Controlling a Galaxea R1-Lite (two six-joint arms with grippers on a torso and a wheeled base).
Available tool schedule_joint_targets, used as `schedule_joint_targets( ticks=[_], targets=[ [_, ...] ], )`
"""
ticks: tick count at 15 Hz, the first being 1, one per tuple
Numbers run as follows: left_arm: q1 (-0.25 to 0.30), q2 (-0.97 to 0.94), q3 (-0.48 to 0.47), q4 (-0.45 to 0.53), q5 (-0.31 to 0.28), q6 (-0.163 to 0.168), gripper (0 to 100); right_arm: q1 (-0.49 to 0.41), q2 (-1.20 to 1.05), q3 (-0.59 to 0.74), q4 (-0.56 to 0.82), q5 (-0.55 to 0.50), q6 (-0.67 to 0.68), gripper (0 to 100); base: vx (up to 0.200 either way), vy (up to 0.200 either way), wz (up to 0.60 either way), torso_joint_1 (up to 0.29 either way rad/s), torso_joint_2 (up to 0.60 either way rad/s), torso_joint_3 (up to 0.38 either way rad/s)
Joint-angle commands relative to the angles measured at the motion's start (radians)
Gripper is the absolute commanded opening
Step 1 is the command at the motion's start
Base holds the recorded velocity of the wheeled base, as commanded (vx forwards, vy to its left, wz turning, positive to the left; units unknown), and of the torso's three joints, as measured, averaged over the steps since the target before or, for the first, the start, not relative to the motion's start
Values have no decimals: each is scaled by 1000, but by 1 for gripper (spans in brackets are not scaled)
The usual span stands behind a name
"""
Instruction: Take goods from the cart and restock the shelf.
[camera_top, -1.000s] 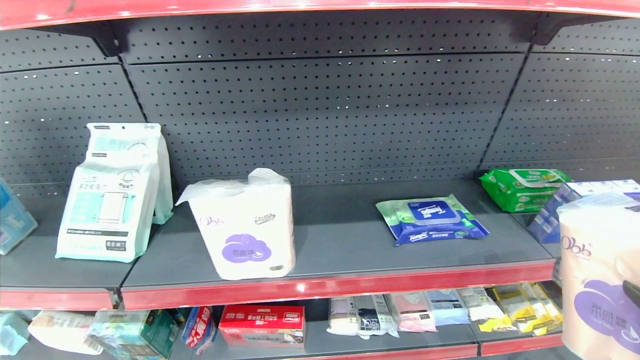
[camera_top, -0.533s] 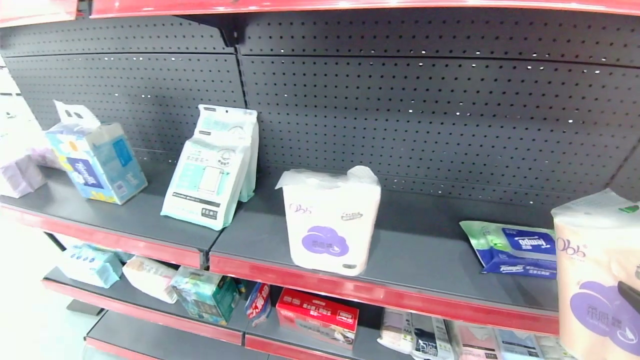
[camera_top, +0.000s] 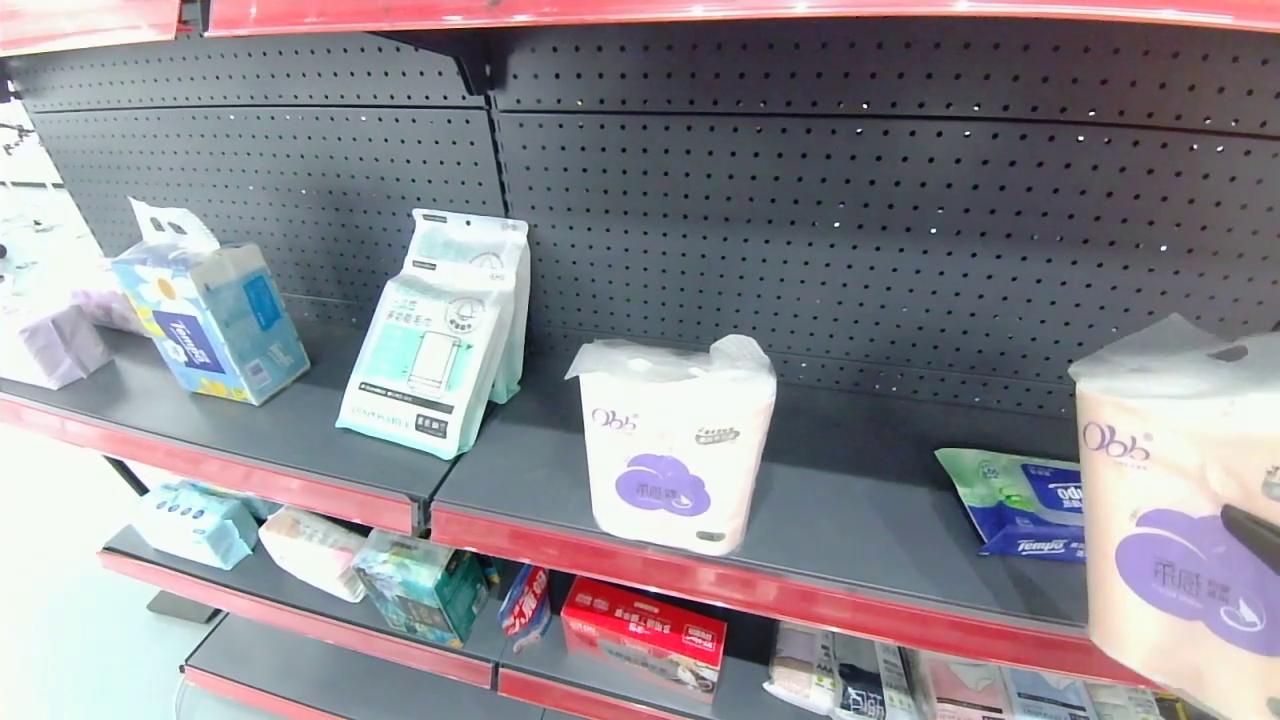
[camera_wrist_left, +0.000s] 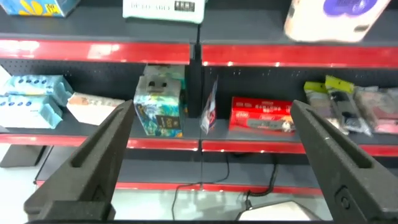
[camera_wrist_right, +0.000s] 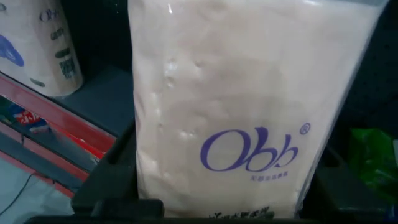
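Note:
My right gripper is shut on a peach pack of toilet rolls with a purple cloud print. The pack hangs at the right edge of the head view, in front of the grey middle shelf, with one black finger across its face. A matching white pack stands upright on that shelf near the red front lip, to the left of the held one. My left gripper is open and holds nothing; it sits low, facing the lower shelves.
Blue wet wipes lie flat on the shelf between the two packs. White and teal pouches and a blue tissue pack stand further left. The lower shelf holds a red box and several packets. Bare board lies right of the standing pack.
The head camera has swung left, so the shelf goods slid right in the picture. The held pack now shows higher in the view than half a second ago.

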Motion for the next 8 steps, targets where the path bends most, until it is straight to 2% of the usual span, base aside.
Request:
schedule_joint_targets(
  ticks=[1, 4, 6, 7, 8],
  targets=[
    [0, -80, 68, -7, 3, 6, 100, 4, 69, -45, 0, 10, 10, 0, 0, 0, 0, 0, 0, 0],
    [0, -79, 72, -10, 1, -1, 100, 44, 101, -75, 0, 8, 33, 0, 0, 0, 0, 0, 0, 0],
    [0, -80, 104, -80, 6, -3, 100, 41, 112, -75, 0, 8, 35, 0, 0, 0, 0, 0, 0, 0],
    [0, -80, 128, -129, -3, -17, 100, 38, 112, -75, 0, 8, 38, 0, 0, 0, 0, 0, 0, 0],
    [0, -80, 133, -142, -37, -37, 100, 38, 112, -75, 0, 8, 44, 0, 0, 0, 0, 0, 0, 0]
  ],
)
